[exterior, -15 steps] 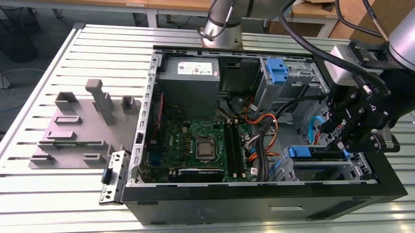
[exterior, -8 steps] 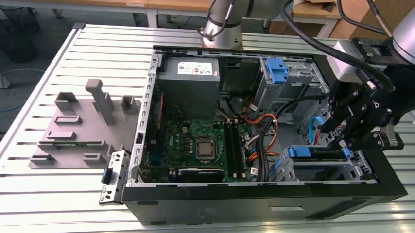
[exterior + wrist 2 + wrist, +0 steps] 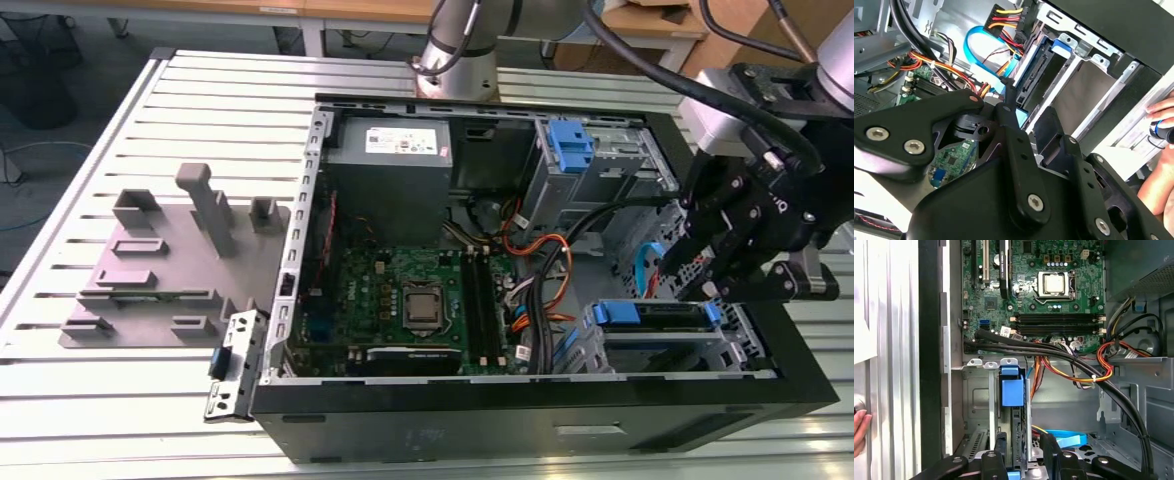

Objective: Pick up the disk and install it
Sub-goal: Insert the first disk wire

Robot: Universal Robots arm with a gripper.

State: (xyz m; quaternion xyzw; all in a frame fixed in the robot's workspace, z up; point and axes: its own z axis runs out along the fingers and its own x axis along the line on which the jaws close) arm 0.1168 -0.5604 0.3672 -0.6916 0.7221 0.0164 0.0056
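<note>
**Drive seated in the cage, gripper over the case's corner**

In the exterior view the black multi-link gripper [image 3: 731,262] hangs at about three o'clock, above the open black steel computer case [image 3: 534,425]. The silver hard drive in its blue plastic carrier [image 3: 654,313], the disk, lies in the grey metal drive cage [image 3: 727,350] at roughly four o'clock, just below the fingertips. In the first wrist view the disk [image 3: 1015,425] stands on edge between the cage's thin walls, its blue end tab uppermost, and the two dark fingers [image 3: 1000,445] sit either side of its lower part; whether they press it or stand clear I cannot tell.

Room is tight here: black cable bundles [image 3: 1054,352] run across just past the tab, and orange and yellow wires [image 3: 541,250] crowd the gap towards the green motherboard [image 3: 400,300]. The case rim lies close beside the cage. A blue drive-bay latch sits at one o'clock. At the case's outer edge, a person's hand [image 3: 1159,115] holds a black object over the ribbed aluminium table [image 3: 120,400].
</note>
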